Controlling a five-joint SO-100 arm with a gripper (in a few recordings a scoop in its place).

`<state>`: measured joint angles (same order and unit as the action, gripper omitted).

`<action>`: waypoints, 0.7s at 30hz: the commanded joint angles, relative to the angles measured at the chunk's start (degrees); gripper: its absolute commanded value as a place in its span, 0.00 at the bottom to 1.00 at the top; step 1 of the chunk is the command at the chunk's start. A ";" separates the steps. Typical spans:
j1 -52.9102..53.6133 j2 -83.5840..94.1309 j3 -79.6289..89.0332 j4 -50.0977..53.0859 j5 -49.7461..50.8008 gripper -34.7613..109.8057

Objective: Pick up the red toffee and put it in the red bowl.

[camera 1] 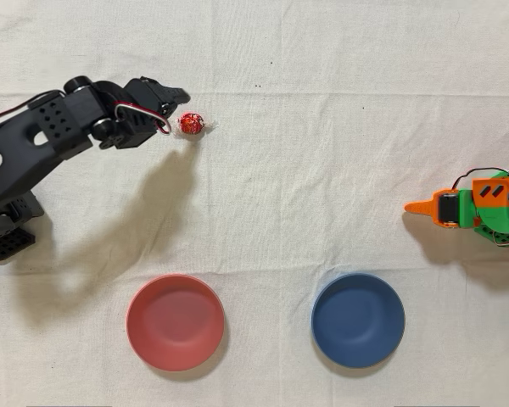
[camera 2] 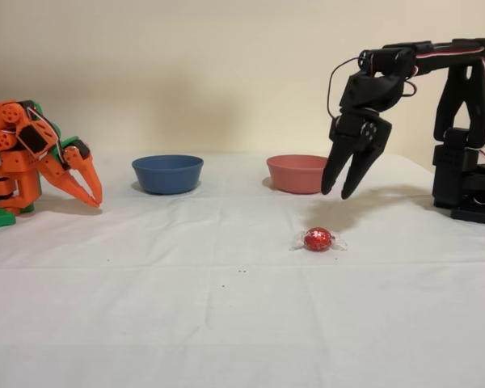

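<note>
In the overhead view, the black arm's two-finger claw [camera 1: 175,108] hangs just left of the small round red toffee in shiny foil with clear twisted ends [camera 1: 191,124]. The toffee lies on the white cloth table [camera 1: 322,195], toward the far edge and left of the middle. In the side view the claw [camera 2: 346,192] is up in the air above the toffee [camera 2: 318,238], not touching it. Its two fingers are spread apart and it holds nothing. The round salmon-red bowl [camera 1: 175,322] sits near the front edge on the left, well apart from the toffee, and it looks bare inside. The round dark blue bowl [camera 1: 358,320] sits to its right. The orange arm [camera 1: 479,208] rests idle at the right edge.

I think this is the reaching step, before the grab. Next the claw should drop down so one finger goes on each side of the toffee, then squeeze
</note>
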<state>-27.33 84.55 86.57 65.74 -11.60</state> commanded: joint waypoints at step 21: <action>0.09 -6.24 0.53 -11.95 -1.76 0.47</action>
<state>-27.33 76.82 86.75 54.84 -13.10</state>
